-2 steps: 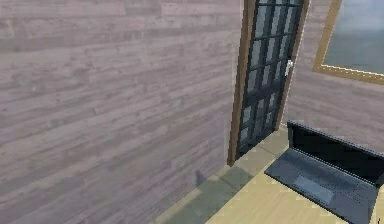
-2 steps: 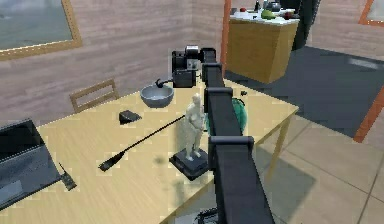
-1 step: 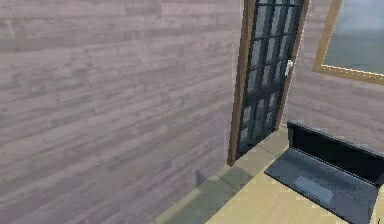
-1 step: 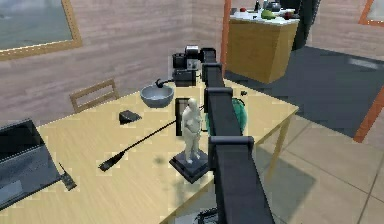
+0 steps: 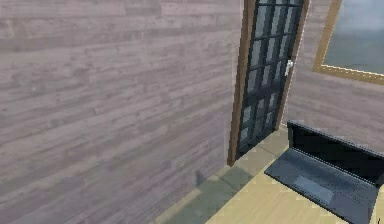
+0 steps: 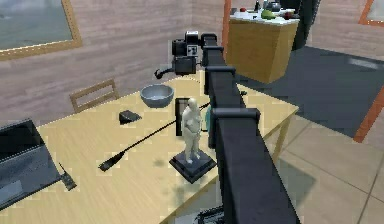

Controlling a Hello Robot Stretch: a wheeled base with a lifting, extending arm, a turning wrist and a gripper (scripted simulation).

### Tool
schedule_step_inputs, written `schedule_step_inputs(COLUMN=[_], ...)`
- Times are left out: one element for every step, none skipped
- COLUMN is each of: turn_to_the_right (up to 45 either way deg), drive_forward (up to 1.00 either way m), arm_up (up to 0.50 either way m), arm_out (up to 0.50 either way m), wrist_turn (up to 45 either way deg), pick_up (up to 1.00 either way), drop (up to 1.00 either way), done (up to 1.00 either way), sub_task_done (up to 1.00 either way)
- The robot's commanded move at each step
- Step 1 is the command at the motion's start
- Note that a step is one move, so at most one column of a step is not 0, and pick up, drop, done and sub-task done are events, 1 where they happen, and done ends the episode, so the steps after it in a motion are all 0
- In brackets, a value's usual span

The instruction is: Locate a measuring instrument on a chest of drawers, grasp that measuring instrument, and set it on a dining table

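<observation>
In the arm side view the dark arm [image 6: 235, 130] reaches out over a pale wooden dining table [image 6: 100, 185]. At its far end the gripper [image 6: 165, 70] hangs beyond and to the right of a grey bowl [image 6: 156, 95] that stands on the table. I cannot tell whether it holds anything. A small dark blob [image 6: 128, 117] lies on the tabletop left of the bowl; its shape is too small to name. The same table's corner [image 5: 245, 205] shows at the forward view's lower right.
A white statuette [image 6: 190, 130] on a dark base stands close beside the arm. A long dark stick [image 6: 135, 150], an open laptop [image 6: 18, 160] [image 5: 330, 165] and a chair [image 6: 92, 95] are nearby. A counter [image 6: 262, 45] stands behind. Ahead are a plank wall and a dark glass door [image 5: 265, 70].
</observation>
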Motion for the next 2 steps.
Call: schedule_step_inputs(turn_to_the_right=[0.0, 0.0], drive_forward=[0.0, 0.0], arm_up=[0.0, 0.0], arm_out=[-0.08, 0.0], wrist_turn=[0.0, 0.0], pick_up=[0.0, 0.0], drop=[0.0, 0.0], done=[0.0, 1.0], sub_task_done=[0.0, 0.0])
